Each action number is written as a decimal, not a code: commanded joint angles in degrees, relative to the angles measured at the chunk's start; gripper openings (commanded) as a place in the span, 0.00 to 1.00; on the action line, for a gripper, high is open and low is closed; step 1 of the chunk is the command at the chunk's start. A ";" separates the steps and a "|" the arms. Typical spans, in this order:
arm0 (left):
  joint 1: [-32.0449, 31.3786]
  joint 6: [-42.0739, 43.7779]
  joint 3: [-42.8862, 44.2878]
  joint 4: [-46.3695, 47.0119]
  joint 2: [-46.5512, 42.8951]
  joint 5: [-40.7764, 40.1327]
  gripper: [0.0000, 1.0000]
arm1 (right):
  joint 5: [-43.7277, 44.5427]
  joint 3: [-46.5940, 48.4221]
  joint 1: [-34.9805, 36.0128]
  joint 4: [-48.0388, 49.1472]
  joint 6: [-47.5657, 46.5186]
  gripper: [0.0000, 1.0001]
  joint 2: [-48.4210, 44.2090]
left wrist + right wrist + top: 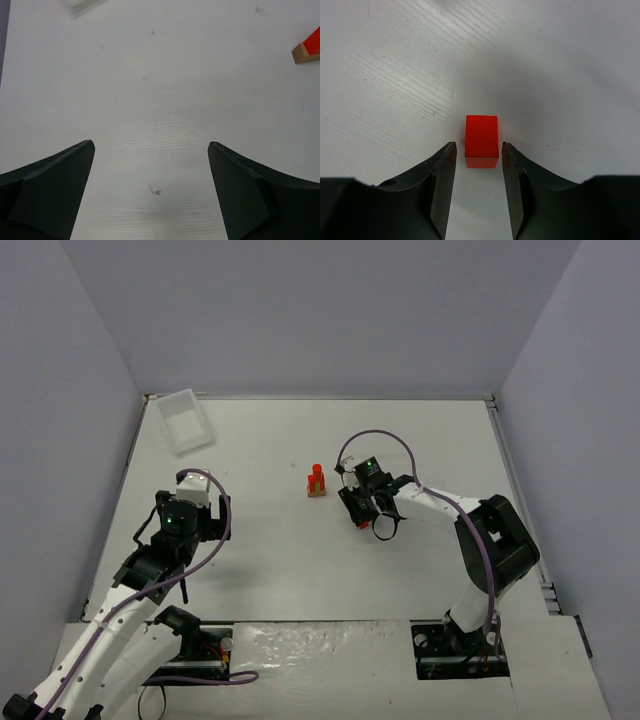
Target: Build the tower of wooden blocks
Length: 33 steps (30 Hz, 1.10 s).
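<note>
White table (300,560): wood block tower (317,481) small, tan base, red pieces atop.

White table (300,560): clear tray (186,420) far-left corner, block tower (317,483) centre, red block (481,141) loose right.

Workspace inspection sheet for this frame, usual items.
Surface: white table, a few dark specks.
Job's things: wood block tower part built, tan base with red pieces; loose red block lying on the table.
Clutter: clear tray, far left corner.
Grippers: left gripper wide open over bare table; right gripper straddles the red block, narrow gaps either side.
Cables: purple cable looped along each arm.
Surroundings: plain walls on three sides.
</note>
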 commanded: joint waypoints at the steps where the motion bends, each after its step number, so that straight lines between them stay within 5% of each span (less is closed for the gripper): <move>1: -0.18 0.77 0.53 3.16 0.41 -0.05 0.96 | 1.35 1.91 0.36 0.70 0.80 0.36 -0.46; 8: -0.18 0.77 0.53 3.16 0.33 0.04 0.96 | 2.22 1.94 0.36 0.65 0.92 0.27 -0.98; 14: -0.18 0.77 0.48 3.16 0.18 -0.05 0.96 | 2.20 2.14 0.45 0.50 0.40 0.00 -2.93; 22: -0.18 0.85 0.48 3.24 0.36 -0.01 0.96 | -2.55 16.23 0.62 -11.21 -10.30 0.00 -9.10; 33: -0.18 1.03 0.62 3.29 0.75 0.30 0.96 | -12.78 41.11 0.71 -26.78 -36.90 0.00 -3.65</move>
